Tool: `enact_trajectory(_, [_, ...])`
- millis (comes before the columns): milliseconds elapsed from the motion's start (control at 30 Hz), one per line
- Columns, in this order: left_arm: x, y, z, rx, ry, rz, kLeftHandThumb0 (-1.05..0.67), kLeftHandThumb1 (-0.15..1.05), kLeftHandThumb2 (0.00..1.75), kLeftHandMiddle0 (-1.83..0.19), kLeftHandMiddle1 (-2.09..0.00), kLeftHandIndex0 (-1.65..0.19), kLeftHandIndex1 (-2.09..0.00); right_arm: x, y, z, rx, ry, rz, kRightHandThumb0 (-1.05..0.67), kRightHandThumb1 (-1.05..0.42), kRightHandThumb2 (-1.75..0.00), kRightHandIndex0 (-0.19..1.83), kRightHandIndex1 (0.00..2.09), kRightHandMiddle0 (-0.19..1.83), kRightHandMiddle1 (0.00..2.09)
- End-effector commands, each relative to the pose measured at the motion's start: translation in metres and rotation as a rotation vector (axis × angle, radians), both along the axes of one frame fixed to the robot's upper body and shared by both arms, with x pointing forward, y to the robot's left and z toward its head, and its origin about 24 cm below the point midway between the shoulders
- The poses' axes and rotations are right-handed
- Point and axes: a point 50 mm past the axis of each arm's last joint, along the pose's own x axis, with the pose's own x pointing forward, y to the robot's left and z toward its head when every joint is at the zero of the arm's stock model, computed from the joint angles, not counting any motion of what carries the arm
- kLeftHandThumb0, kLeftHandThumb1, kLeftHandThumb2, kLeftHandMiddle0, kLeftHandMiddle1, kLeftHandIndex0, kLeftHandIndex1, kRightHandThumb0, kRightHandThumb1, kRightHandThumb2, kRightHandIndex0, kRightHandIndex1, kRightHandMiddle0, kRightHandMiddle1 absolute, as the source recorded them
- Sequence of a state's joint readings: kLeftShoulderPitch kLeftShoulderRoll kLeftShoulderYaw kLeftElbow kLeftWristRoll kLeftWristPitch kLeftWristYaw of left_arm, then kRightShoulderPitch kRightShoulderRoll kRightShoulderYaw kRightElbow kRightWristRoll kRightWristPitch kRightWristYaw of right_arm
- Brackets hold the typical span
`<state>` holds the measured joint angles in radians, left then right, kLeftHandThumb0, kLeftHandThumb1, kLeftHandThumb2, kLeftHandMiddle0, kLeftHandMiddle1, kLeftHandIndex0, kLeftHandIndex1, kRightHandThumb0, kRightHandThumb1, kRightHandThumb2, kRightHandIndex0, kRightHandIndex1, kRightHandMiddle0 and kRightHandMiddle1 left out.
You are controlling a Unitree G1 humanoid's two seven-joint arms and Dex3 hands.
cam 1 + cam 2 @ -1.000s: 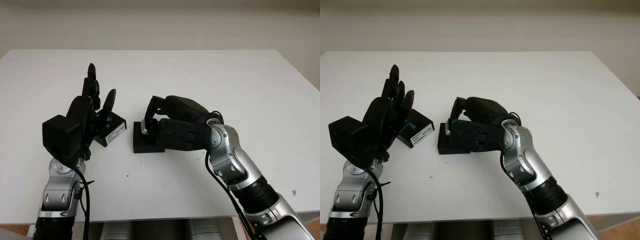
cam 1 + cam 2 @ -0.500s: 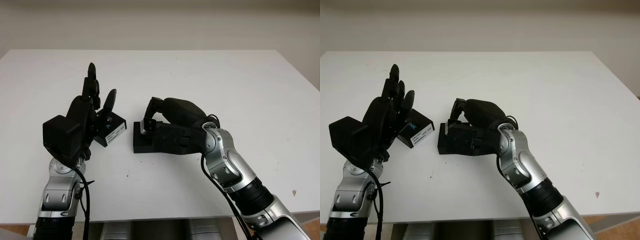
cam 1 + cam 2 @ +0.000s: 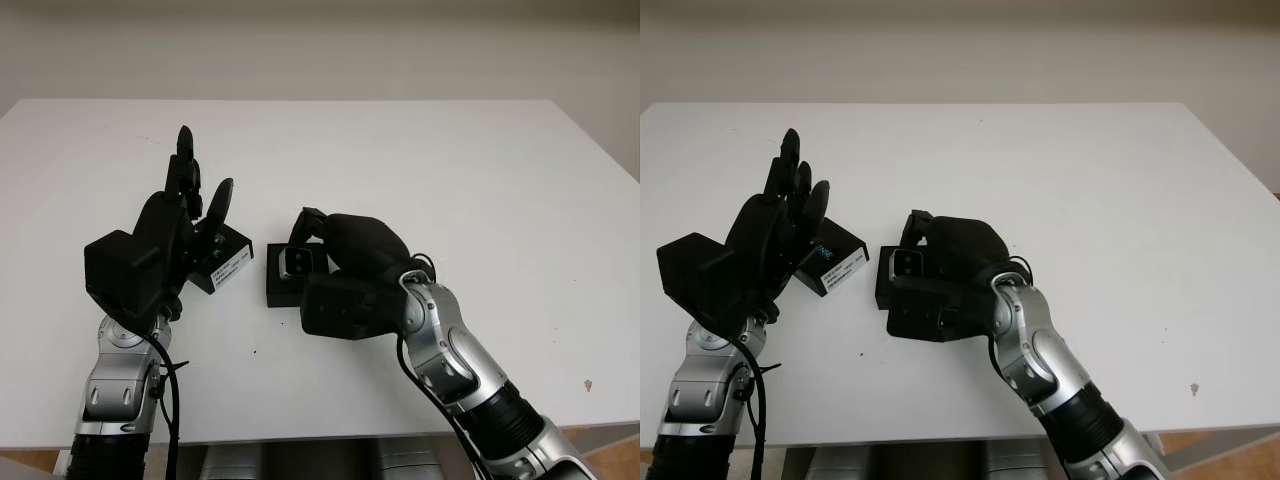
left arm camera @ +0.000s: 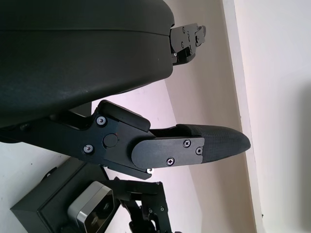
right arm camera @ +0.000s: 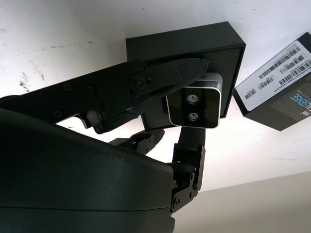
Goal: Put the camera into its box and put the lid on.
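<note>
the right hand (image 3: 345, 265) is pinching the camera (image 3: 297, 262) between its fingers, holding it directly over the open box (image 3: 283, 292) just beneath its fingertips. the left hand (image 3: 185, 215) is hovering open, and the lid (image 3: 228, 258) is lying just beyond its palm.

left hand (image 3: 178, 225): raised above the table's left part, fingers pointing up and away, open, holding nothing
left arm: silver forearm rising from the bottom left edge
right hand (image 3: 335, 262): at the table's middle, fingers curled, gripping
right arm: silver forearm angling in from the bottom right, wrist bent inward
</note>
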<state>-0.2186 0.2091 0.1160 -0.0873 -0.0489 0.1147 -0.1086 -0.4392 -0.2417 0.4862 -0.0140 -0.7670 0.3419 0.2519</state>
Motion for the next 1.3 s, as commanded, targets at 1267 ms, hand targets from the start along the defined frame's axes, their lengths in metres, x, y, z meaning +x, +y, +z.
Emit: enact_trajectory(1267, [0.000, -0.001, 0.003, -0.005, -0.020, -0.006, -0.75, 1.05, 0.46, 0.19, 0.00, 0.19, 0.00, 0.015, -0.011, -0.006, -0.036, -0.049, -0.070, -0.40, -1.05, -0.16, 0.61, 0.14, 0.28, 2.09])
